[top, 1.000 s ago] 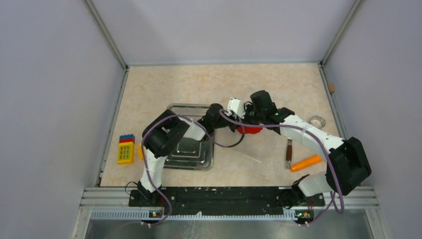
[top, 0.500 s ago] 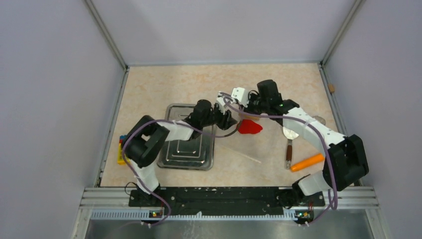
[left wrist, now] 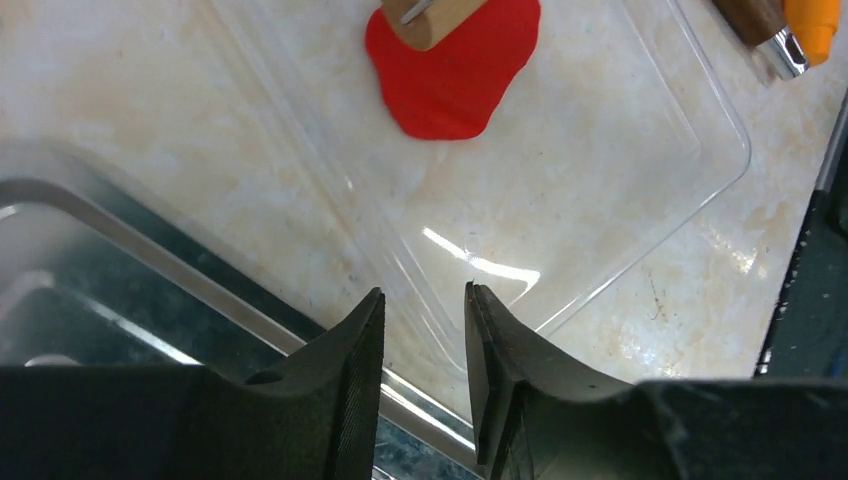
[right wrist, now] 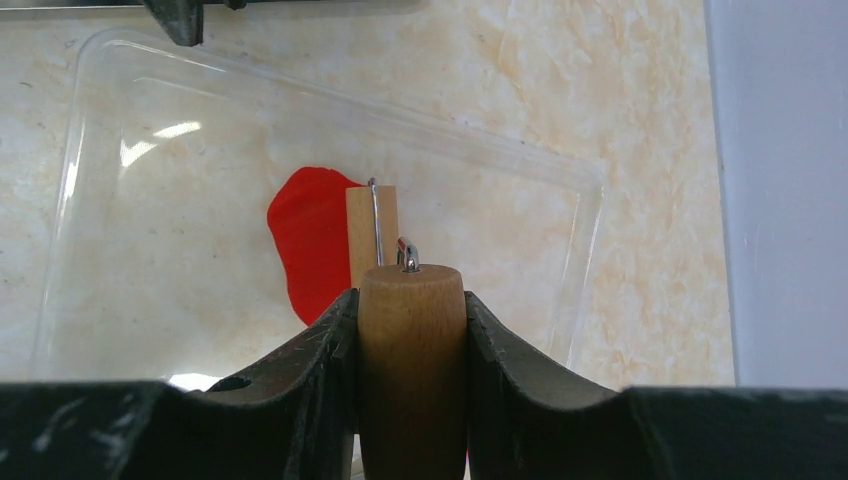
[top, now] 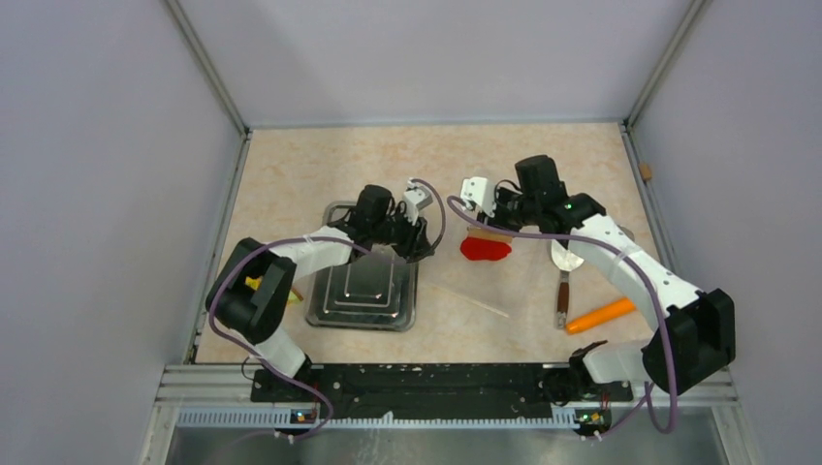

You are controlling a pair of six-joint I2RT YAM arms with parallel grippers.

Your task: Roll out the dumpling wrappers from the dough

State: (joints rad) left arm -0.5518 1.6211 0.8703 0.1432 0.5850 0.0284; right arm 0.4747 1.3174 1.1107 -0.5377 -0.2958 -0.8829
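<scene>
**A:** The left pincer stands narrowly parted and empty above the rim of the steel tray. The dough lies well ahead of its tips, on the clear sheet.

**B:** The right pincer is clamped on the wooden roller, whose head rests on the dough just beyond its tips.

**A:** Nothing seems to pin that sheet. A hard push may slide it, and the dough may spread lopsided.

**B:** Or the dough sticks to the roller and lifts off.

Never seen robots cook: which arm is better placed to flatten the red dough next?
The right: the right gripper grips the wooden roller, which rests on the dough. The left gripper is open and empty.
</scene>
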